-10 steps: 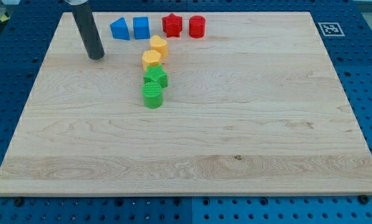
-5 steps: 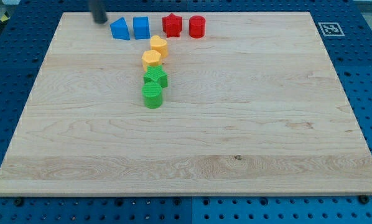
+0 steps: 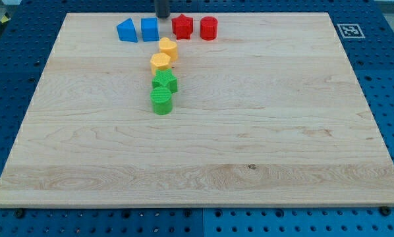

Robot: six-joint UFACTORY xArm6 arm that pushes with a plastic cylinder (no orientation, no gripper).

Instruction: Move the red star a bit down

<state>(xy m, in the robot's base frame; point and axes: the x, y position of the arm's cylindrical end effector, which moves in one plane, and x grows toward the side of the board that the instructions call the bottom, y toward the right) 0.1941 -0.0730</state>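
Observation:
The red star sits near the board's top edge, between a blue cube on its left and a red cylinder on its right. My rod shows only as a short dark stub at the view's top. My tip is at the board's top edge, just above the gap between the blue cube and the red star, up and left of the star and apart from it.
A blue wedge-like block lies left of the blue cube. Two yellow blocks, a green star-like block and a green cylinder run down the wooden board. A marker tag is at top right.
My rod has moved from the board's upper left up to the top edge and then right, ending just above the blue cube and red star. No block has moved.

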